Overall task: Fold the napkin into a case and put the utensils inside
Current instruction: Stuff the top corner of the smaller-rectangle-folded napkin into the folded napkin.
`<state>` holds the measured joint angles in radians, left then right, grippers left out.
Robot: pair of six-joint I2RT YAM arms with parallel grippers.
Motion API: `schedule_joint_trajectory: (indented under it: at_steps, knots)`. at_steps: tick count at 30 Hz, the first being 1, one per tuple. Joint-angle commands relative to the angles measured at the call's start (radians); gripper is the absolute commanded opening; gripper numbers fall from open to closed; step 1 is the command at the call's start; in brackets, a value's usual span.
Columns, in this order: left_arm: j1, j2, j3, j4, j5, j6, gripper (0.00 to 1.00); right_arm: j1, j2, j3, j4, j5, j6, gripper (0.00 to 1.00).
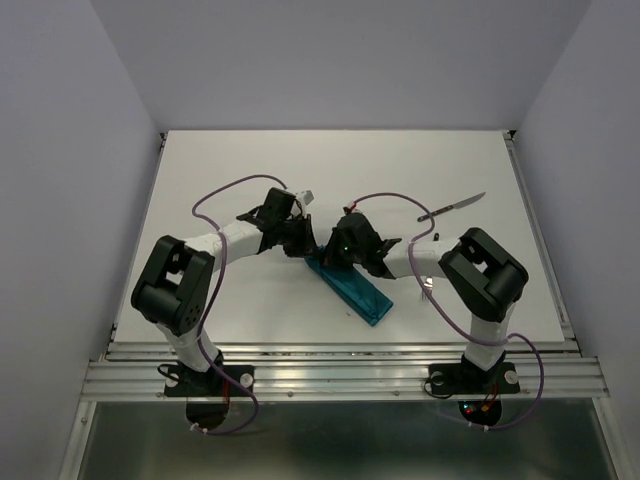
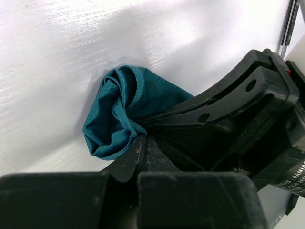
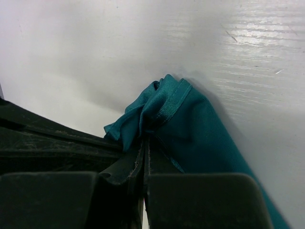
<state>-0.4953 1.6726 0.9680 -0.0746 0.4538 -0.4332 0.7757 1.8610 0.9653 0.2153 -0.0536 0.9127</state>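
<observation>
Napkin (image 1: pixel 356 292): folded narrow strip, mid counter (image 1: pixel 240 160), far end bunched.
L hand (image 2: pixel 143 145): clenched on that bunched end.
R hand (image 3: pixel 144 145): clenched on same end.
Knife (image 1: pixel 455 207): back right, well apart.

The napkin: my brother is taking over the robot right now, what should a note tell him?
Left gripper: shut on the napkin, at its bunched far end.
Right gripper: shut on the same end.
The napkin lies as a narrow folded strip; knife far right on the table, fork seemingly beside the right arm.
Done: narrow fold.
Left: finish folding, slide knife and fork in.
</observation>
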Motion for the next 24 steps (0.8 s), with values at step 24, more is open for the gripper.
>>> schedule_joint_trajectory:
  at_steps: [24]
  knots:
    - [-0.002, 0.018, -0.023, 0.107, 0.094, 0.048, 0.0, -0.046, -0.2, -0.149, 0.079, 0.081, 0.026, 0.01]
